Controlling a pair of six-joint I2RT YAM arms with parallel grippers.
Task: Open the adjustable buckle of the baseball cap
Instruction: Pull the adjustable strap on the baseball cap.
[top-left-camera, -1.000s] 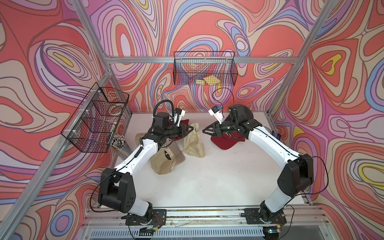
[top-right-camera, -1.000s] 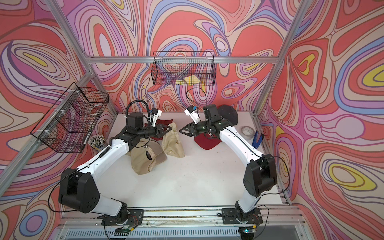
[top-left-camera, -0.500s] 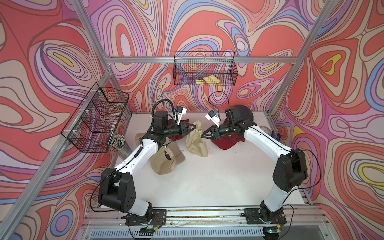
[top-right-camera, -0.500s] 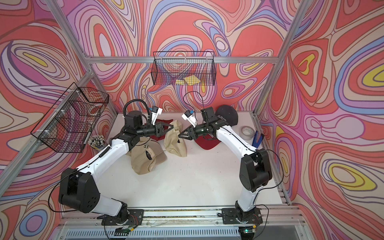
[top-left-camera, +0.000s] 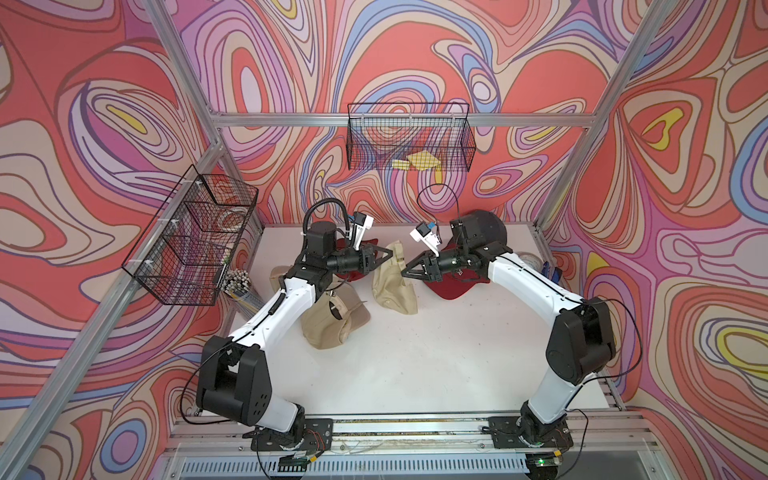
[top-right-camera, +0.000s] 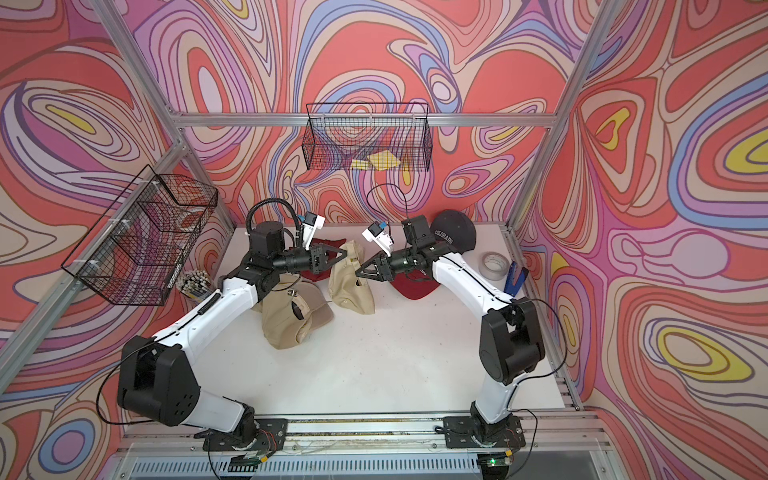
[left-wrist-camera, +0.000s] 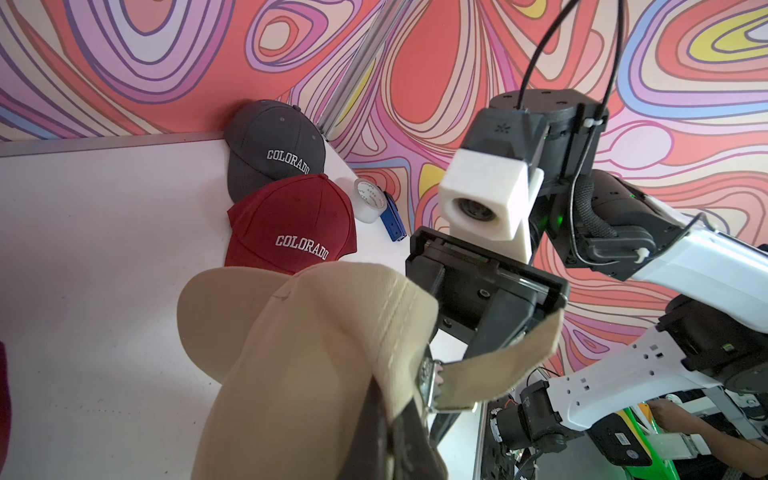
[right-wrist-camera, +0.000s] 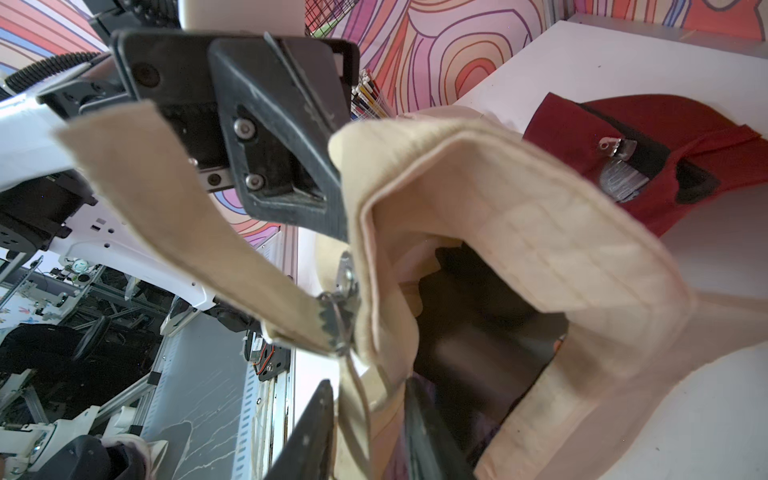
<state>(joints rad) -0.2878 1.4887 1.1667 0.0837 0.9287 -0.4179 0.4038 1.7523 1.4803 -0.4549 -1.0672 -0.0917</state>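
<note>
Right gripper, jaws part-closed round the beige cap at its rear band, grip unclear, has the buckle just ahead of its tips with the strap tail sticking out sideways; the cap hangs between both arms from the clenched left gripper facing it.

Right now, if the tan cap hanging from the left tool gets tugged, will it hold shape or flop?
Likely floppy: the tan cap sags and folds below the left tool. Probably light, since a pinch on one edge holds it up. The loose strap curls freely, so it would likely swing, or slide through the buckle, when pulled.
</note>
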